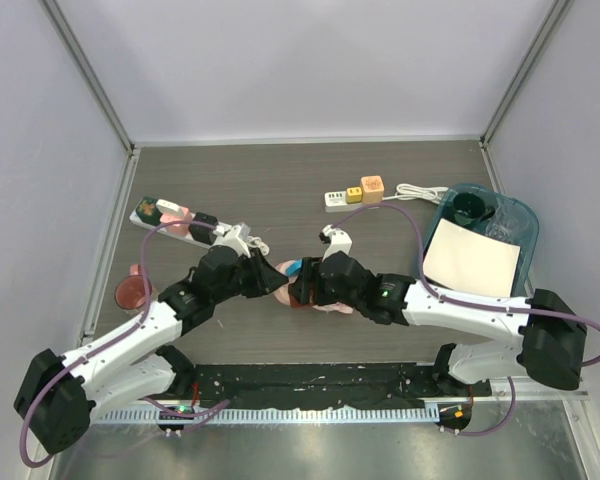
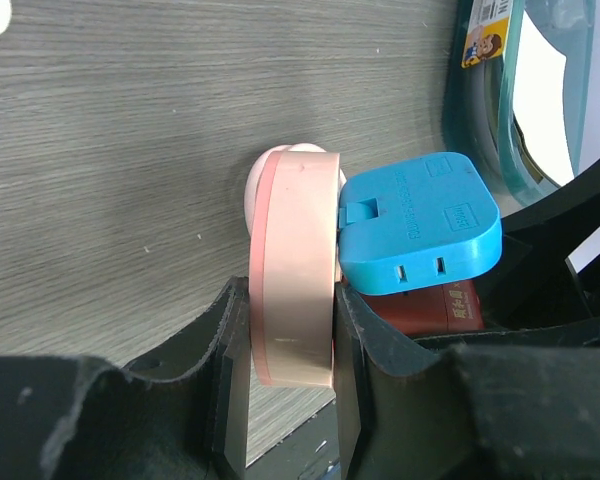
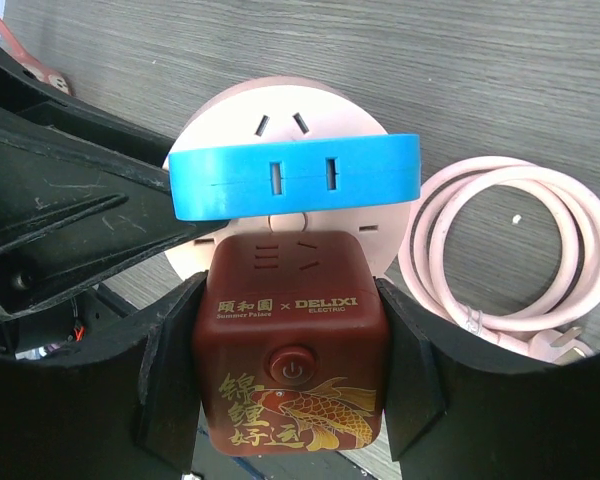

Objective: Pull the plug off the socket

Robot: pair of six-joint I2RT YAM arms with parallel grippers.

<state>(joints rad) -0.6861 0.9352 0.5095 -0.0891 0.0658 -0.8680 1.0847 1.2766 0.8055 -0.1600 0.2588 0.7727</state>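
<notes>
A round pink socket (image 3: 280,115) is held up off the table with a flat blue plug (image 3: 295,180) and a dark red cube plug (image 3: 290,340) with a gold fish seated in its face. My right gripper (image 3: 290,370) is shut on the red cube plug, one finger on each side. My left gripper (image 2: 288,400) is shut on the pink socket's rim (image 2: 295,290), with the blue plug (image 2: 420,225) just right of it. In the top view both grippers meet mid-table, left (image 1: 270,278) and right (image 1: 300,290), and hide most of the socket. The socket's pink cable (image 3: 510,260) lies coiled beside it.
A white power strip with yellow and orange adapters (image 1: 352,196) lies at the back. A teal bin (image 1: 500,205) holding a white sheet stands at the right. Another strip with plugs (image 1: 175,218) and a reddish dish (image 1: 132,290) sit at the left.
</notes>
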